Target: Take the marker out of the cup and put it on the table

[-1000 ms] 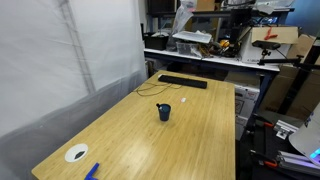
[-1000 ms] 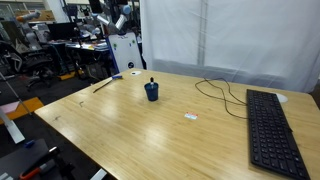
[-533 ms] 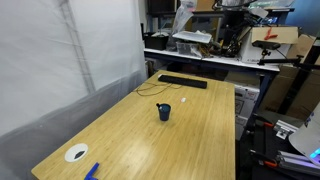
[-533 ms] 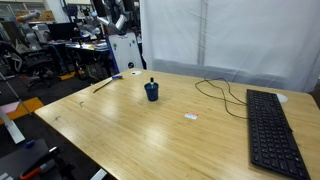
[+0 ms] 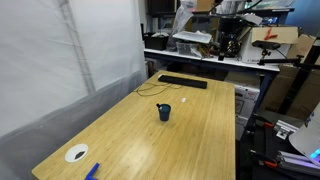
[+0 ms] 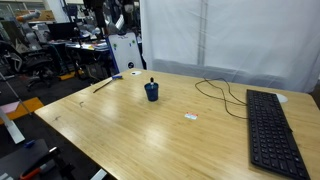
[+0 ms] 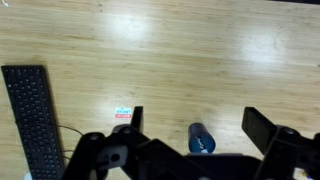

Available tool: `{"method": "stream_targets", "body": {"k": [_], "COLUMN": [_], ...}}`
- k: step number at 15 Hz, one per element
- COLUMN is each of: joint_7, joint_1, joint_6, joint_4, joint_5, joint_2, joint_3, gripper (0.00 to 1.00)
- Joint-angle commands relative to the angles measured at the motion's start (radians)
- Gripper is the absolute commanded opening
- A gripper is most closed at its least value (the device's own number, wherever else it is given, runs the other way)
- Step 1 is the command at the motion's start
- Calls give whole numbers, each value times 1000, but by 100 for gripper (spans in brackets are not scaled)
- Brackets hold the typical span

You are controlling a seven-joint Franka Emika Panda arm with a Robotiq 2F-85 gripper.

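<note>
The small navy-blue cup (image 5: pixel 164 112) stands upright near the middle of the light wood table (image 5: pixel 130 140). It also shows in an exterior view (image 6: pixel 151 92) and in the wrist view (image 7: pixel 201 139). The marker (image 6: pixel 152 81) pokes a little out of the cup's top. My gripper (image 7: pixel 200 123) is open and empty, high above the table, with the cup seen between its two fingers. My arm (image 5: pixel 228 30) hangs above the far end of the table.
A black keyboard (image 5: pixel 182 82) lies at the far end, also in the wrist view (image 7: pixel 35 110), with a cable (image 6: pixel 215 92) near it. A small sticker (image 7: pixel 123 112) lies on the wood. A white disc (image 5: pixel 76 154) and a flat blue object (image 5: pixel 92 171) sit at the near corner.
My arm has shifted a little above the far end of the table. The cup and marker have not moved.
</note>
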Motion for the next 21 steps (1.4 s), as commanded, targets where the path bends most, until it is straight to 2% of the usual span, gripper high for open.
{"method": "stream_targets", "body": {"k": [1, 6, 15, 19, 20, 21], "joint_7": [-68, -118, -96, -140, -99, -108], "joint_1": [25, 36, 34, 29, 30, 31], "joint_6": [-12, -42, -72, -70, -22, -27], "joint_4": [97, 273, 535, 607, 555, 571], "joint_5": [48, 46, 14, 26, 24, 24], "joint_2": [165, 386, 653, 729, 704, 718], "joint_3": [5, 49, 119, 143, 141, 144], "gripper": [100, 100, 100, 100, 100, 100]}}
